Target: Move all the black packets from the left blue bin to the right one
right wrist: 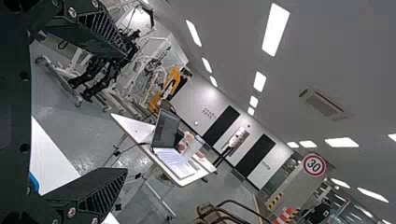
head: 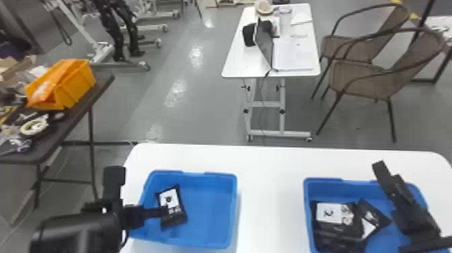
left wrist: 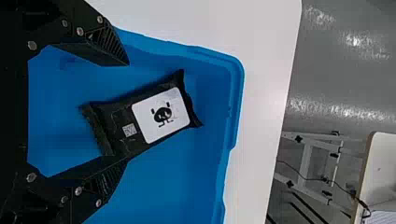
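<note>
Left gripper [left wrist: 126, 112], jaws spread, hangs over the left edge of the left blue bin [head: 210, 208], the last black packet [left wrist: 161, 114] lying inside near that edge. Picking seems underway: lower, then clamp. Right gripper [right wrist: 127, 112], likewise parted, overhangs the right bin [head: 323, 188].

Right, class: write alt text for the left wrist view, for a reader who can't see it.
The open left end effector hovers over a black packet, its white label facing the camera, lying in a blue bin. The bin stands on a white table; grey floor shows beyond.
</note>
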Tool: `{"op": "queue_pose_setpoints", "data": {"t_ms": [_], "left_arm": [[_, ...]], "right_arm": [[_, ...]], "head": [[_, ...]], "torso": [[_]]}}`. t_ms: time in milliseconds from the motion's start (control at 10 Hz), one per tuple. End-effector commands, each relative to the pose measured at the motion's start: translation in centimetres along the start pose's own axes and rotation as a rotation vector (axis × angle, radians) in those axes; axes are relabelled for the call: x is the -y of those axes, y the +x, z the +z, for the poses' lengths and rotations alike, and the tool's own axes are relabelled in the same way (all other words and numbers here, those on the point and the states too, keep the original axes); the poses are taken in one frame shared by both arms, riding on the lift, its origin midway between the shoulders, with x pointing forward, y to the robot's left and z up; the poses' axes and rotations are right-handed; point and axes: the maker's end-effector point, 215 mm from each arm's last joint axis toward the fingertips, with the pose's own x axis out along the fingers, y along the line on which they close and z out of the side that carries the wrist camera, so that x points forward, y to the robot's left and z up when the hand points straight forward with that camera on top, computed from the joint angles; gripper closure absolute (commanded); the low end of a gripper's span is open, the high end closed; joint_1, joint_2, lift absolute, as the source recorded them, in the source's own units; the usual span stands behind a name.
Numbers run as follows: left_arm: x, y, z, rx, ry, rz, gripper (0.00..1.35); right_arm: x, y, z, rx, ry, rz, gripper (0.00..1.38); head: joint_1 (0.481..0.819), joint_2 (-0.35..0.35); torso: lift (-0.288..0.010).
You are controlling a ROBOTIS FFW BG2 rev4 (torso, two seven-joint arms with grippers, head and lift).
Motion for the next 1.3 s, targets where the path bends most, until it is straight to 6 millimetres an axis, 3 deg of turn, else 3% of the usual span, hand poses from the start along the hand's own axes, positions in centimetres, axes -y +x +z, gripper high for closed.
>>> {"op": "queue_pose_setpoints", "data": {"t_ms": [0,200,400,600,800,1200], "left_arm": [[1.6,1.7,-0.4,-0.022,0.001,-0.034,0.34],[3.5,3.7,-0.5,-0.041,0.005,-0.064,0.33],[4.4,4.3,-0.8,-0.046,0.006,-0.085,0.24],[4.1,4.5,-1.7,-0.070,-0.007,-0.079,0.00],[4.3,4.3,-2.2,-0.089,-0.014,-0.080,0.00],[1.9,4.2,-2.1,-0.083,-0.011,-0.010,0.01]], "right_arm": [[0.1,-0.2,0.0,0.002,0.005,-0.002,0.14],[0.2,-0.1,0.1,0.004,0.007,-0.001,0.14],[-0.1,0.1,0.0,0.001,0.010,0.013,0.14],[0.1,-0.2,-0.2,0.001,0.023,0.010,0.14],[0.0,-0.1,-0.3,0.002,0.028,0.011,0.14],[-0.2,0.1,-1.1,-0.010,0.054,0.022,0.14]], "head": [[0.695,0.183],[0.695,0.155],[0.695,0.134],[0.695,0.125],[0.695,0.125],[0.695,0.140]], "torso": [[0.000],[0.000],[0.000],[0.000],[0.000],[0.000]]}}
